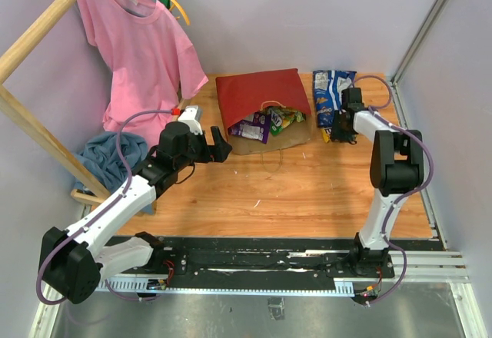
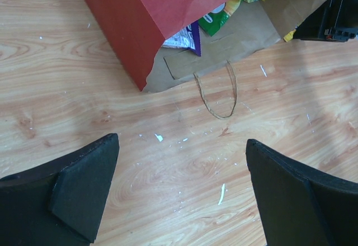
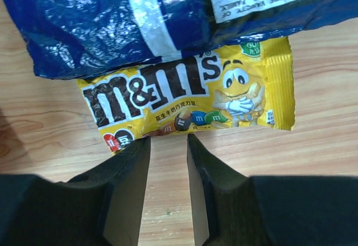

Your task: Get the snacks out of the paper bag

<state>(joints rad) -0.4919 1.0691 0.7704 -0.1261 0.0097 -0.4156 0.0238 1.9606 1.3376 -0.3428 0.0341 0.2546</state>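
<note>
The red paper bag [image 1: 261,92] lies on its side at the back of the table, its brown mouth toward me. A purple packet [image 1: 251,129] and a green packet [image 1: 284,117] poke out of the mouth. To its right lie a blue-white cookie bag [image 1: 330,92] and a yellow candy pack [image 3: 184,95], part of it tucked under the blue bag [image 3: 112,22]. My right gripper [image 3: 168,138] stands open by a narrow gap at the yellow pack's near edge, bare wood between its fingers. My left gripper [image 2: 182,141] is wide open and empty over the table, short of the bag [image 2: 151,11].
A pink shirt [image 1: 138,46] hangs on a wooden frame [image 1: 38,23] at the back left, above a blue cloth heap [image 1: 108,157]. The bag's twisted handle [image 2: 218,95] lies flat on the wood. Grey walls close in on three sides.
</note>
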